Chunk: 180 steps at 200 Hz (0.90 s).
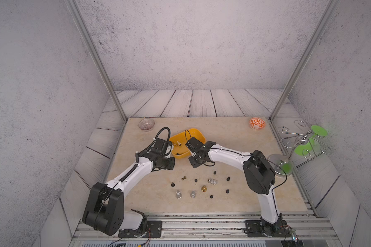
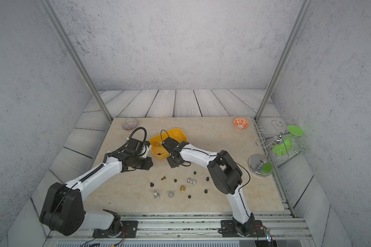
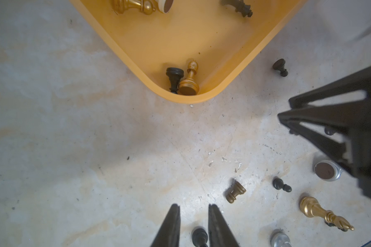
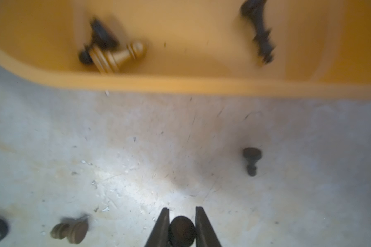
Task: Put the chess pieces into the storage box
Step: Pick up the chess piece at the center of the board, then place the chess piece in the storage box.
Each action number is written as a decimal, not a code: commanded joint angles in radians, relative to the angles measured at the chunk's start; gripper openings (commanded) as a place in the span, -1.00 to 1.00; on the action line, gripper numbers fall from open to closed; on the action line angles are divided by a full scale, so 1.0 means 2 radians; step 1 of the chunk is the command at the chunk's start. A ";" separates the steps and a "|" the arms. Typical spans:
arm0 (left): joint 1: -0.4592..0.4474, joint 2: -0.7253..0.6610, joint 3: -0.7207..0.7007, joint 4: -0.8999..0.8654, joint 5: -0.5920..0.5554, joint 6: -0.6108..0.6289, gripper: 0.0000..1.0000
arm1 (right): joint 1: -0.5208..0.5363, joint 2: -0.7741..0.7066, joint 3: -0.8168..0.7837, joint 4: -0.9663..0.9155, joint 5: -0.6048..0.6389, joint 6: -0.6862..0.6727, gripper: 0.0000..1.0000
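The yellow storage box point(image 1: 196, 133) point(image 2: 177, 133) sits mid-table, with gold and black chess pieces lying inside point(image 3: 190, 79). My right gripper point(image 4: 182, 210) hovers just before the box's near wall point(image 4: 180, 85), shut on a small black chess piece point(image 4: 182, 231) whose round base shows between the fingers. My left gripper point(image 3: 194, 208) hangs beside the box's near left corner, its jaws a narrow gap apart and holding nothing. A black pawn point(image 3: 199, 236) on the table shows through that gap. Several loose pieces, black point(image 1: 196, 180), gold point(image 1: 204, 188) and silver point(image 1: 178, 194), lie nearer the front.
A clear ribbed bowl point(image 1: 146, 124) stands at the back left corner and an orange-patterned bowl point(image 1: 257, 123) at the back right. A wire stand with green cups point(image 1: 304, 141) stands off the right edge. The two grippers point(image 1: 194, 163) are close together.
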 commanded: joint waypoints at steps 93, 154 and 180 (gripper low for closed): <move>0.002 -0.007 0.005 -0.005 0.006 -0.004 -0.46 | -0.052 0.103 0.258 -0.003 -0.019 -0.099 -0.52; 0.003 -0.011 0.006 -0.009 0.015 -0.003 -0.46 | -0.055 0.181 0.315 -0.005 -0.050 -0.098 -0.51; 0.002 -0.007 0.008 -0.009 0.018 -0.002 -0.46 | -0.056 0.198 0.318 -0.006 -0.061 -0.094 -0.48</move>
